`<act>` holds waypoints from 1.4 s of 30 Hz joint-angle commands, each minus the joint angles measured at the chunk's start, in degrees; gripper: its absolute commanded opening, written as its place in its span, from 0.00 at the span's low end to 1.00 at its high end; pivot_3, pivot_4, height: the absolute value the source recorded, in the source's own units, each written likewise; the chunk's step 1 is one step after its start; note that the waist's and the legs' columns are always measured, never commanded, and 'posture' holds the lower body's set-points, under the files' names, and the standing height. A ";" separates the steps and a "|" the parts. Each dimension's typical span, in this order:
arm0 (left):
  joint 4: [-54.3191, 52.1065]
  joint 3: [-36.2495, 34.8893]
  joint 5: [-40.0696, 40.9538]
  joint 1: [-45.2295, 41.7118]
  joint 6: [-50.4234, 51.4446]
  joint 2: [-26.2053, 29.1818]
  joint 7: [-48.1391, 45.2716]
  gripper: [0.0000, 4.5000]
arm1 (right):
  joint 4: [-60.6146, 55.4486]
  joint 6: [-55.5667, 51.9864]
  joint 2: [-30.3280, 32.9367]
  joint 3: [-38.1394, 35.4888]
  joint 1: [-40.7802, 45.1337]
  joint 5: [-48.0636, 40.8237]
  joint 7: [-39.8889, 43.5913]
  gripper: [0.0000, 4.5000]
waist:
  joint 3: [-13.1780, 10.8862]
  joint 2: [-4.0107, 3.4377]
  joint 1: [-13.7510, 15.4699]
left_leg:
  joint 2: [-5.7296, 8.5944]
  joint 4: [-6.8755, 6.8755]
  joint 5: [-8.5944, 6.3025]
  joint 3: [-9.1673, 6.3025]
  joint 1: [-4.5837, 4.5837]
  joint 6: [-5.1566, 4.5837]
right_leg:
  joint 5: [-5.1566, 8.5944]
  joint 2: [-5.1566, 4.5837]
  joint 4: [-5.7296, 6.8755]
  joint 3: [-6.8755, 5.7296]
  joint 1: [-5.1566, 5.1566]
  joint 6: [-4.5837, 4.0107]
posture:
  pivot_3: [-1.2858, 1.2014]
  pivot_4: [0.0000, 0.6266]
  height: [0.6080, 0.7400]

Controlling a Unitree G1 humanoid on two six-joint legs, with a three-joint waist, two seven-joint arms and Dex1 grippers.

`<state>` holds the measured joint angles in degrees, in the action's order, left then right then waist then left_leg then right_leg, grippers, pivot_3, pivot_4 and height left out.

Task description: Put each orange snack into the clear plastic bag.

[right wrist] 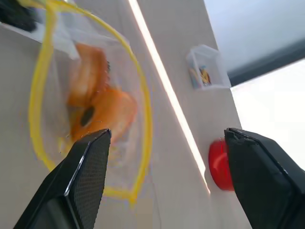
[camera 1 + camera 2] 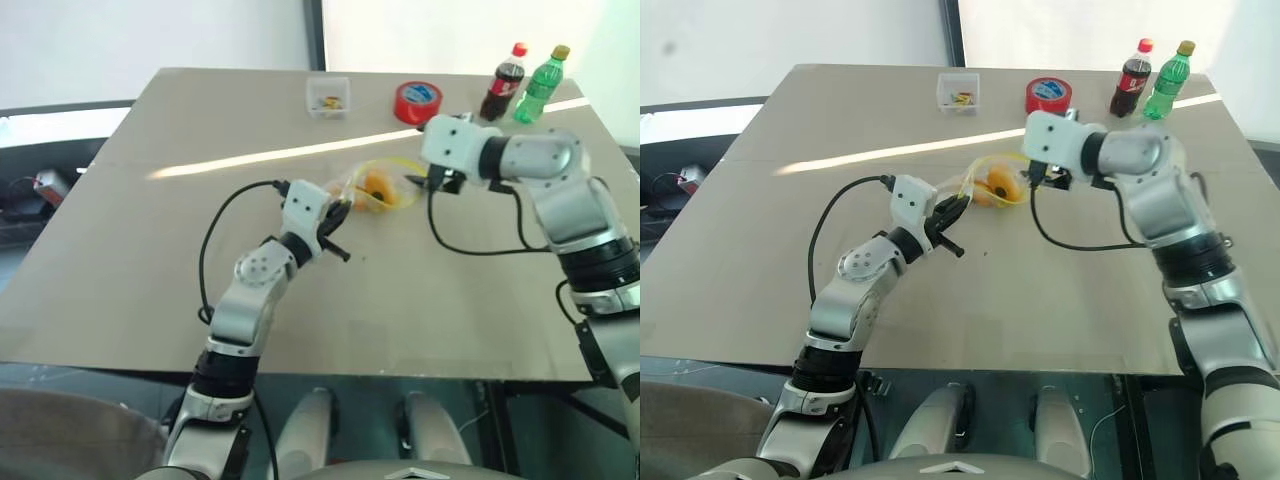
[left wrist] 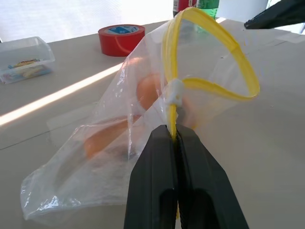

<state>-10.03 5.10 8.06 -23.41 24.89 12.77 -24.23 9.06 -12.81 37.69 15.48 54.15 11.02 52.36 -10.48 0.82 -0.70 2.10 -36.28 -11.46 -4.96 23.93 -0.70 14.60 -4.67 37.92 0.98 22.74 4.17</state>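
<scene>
While the left hand (image 3: 174, 138) stays out of the question as to grip, we can read it plainly: its two black fingers (image 3: 152, 181) are pressed together on the yellow strip of the clear plastic bag (image 3: 114, 138), pinching the rim so that the mouth stands open in a yellow loop. The bag lies near the middle of the counter (image 2: 150, 260), its body sagging onto the surface. Inside it we see the orange snacks (image 1: 95, 102) (two orange shapes, one leaning against the other, seen through the crinkled film). The right hand (image 1: 167, 162) hangs just beside the bag's mouth, its fingers spread wide apart and holding nothing; we look past them into the open loop. Farther back on the counter stand a red tape roll (image 2: 417, 102), a small clear box (image 2: 328, 96) with something colourful in it, a dark cola bottle (image 2: 504, 84) and a green bottle (image 2: 541, 85), the two bottles side by side near the far corner, well apart from the bag
</scene>
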 commanded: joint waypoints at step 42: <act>3.46 5.96 -6.95 -11.18 -10.14 5.26 -5.16 0.00 | 4.68 6.56 9.80 -4.78 3.23 7.15 1.41 0.01 | -0.02 -0.02 -0.48 | 0.12 0.11 0.08 0.09 0.02 0.14 | 0.00 -0.09 -0.02 0.07 0.07 0.01 | 0.52 0.24 1.00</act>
<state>-5.88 11.46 2.39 -33.24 17.26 16.80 -29.04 16.03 -5.73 45.85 12.97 56.79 18.22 54.49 -10.50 0.80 -1.18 2.21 -36.17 -11.38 -4.87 23.95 -0.57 14.60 -4.73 37.92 1.05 22.82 4.18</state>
